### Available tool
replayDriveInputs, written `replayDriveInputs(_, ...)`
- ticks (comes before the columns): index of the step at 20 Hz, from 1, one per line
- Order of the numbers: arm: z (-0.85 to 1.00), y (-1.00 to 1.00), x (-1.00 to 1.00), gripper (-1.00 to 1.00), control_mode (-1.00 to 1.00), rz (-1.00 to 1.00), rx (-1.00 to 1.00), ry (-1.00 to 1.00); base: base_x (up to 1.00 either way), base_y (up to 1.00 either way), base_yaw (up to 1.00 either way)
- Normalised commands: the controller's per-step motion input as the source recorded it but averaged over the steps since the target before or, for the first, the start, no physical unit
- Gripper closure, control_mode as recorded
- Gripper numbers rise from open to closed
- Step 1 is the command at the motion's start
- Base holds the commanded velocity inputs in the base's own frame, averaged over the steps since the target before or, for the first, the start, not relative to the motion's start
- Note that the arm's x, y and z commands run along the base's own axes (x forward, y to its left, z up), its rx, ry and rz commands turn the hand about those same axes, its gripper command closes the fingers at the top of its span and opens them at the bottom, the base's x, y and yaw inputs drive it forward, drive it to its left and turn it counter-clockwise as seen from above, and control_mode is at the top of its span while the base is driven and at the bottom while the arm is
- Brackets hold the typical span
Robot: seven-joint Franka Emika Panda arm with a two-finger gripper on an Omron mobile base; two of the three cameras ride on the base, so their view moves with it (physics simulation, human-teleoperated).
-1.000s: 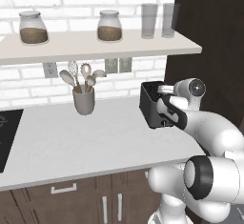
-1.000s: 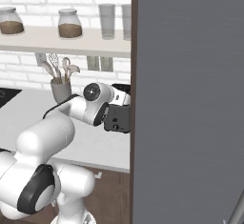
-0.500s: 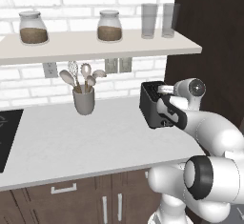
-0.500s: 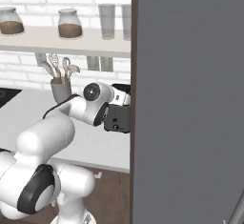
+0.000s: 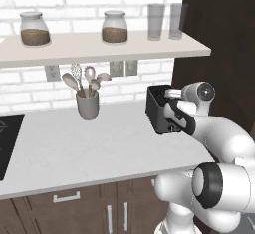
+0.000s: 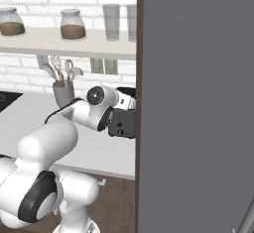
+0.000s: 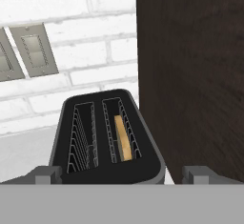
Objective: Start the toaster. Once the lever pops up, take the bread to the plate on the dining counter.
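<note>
My claw point(image 7: 121, 173) is wide open, holding nothing, at the toaster point(image 7: 107, 142). The bread point(image 7: 124, 139) sits deep (right slot); I might miss the lever.

Even, bright rendered light; shadows perhaps faint.

Open worktop point(image 5: 74, 148) left of the toaster point(image 5: 158, 109); dark wall panel point(image 7: 190, 75) tight against its right side.

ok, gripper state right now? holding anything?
Gripper: open, holding nothing; fingers straddle the near end of the toaster, bread sits in its right slot.
</note>
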Motion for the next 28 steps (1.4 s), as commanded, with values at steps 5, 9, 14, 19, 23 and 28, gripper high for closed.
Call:
replayDriveInputs(5,0.00,0.00,0.00,-1.00,-1.00,0.00,0.00,0.00,0.00,0.00,0.00)
replayDriveInputs(9,0.00,0.00,0.00,-1.00,-1.00,0.00,0.00,0.00,0.00,0.00,0.00)
replayDriveInputs(14,0.00,0.00,0.00,-1.00,-1.00,0.00,0.00,0.00,0.00,0.00,0.00)
replayDriveInputs(19,0.00,0.00,0.00,-1.00,-1.00,0.00,0.00,0.00,0.00,0.00,0.00)
replayDriveInputs(23,0.00,0.00,0.00,-1.00,-1.00,0.00,0.00,0.00,0.00,0.00,0.00)
replayDriveInputs(28,0.00,0.00,0.00,-1.00,-1.00,0.00,0.00,0.00,0.00,0.00,0.00)
